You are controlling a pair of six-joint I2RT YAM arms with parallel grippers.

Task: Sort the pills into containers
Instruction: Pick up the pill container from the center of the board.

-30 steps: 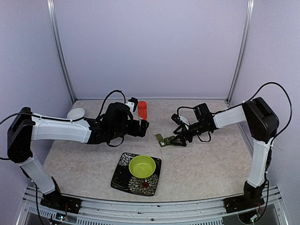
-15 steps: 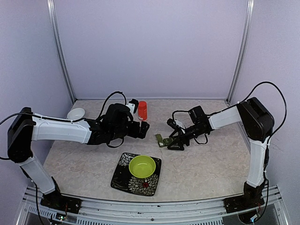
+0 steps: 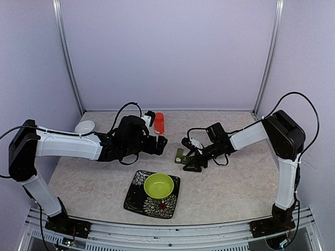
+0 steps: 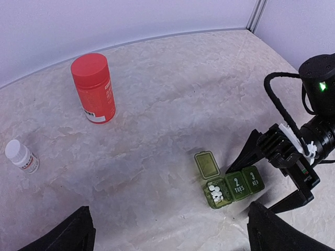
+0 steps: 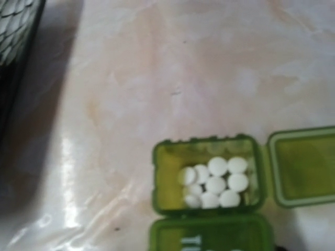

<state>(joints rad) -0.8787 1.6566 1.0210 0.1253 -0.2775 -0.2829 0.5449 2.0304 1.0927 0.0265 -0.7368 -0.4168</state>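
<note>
So my left gripper (image 4: 168,207) hung wide open and empty over the table (image 4: 172,104), while my right gripper (image 4: 248,189) had its jaws spread on either side of the little green pillbox (image 4: 233,187), which sat flat near the plate (image 3: 137,196) with white pills (image 5: 214,183) in its open end compartment.

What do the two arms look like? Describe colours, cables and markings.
The left arm and right arm have white shells, black joints and looping black cables. The left gripper and right gripper are black. A green light glows on the right wrist.
</note>
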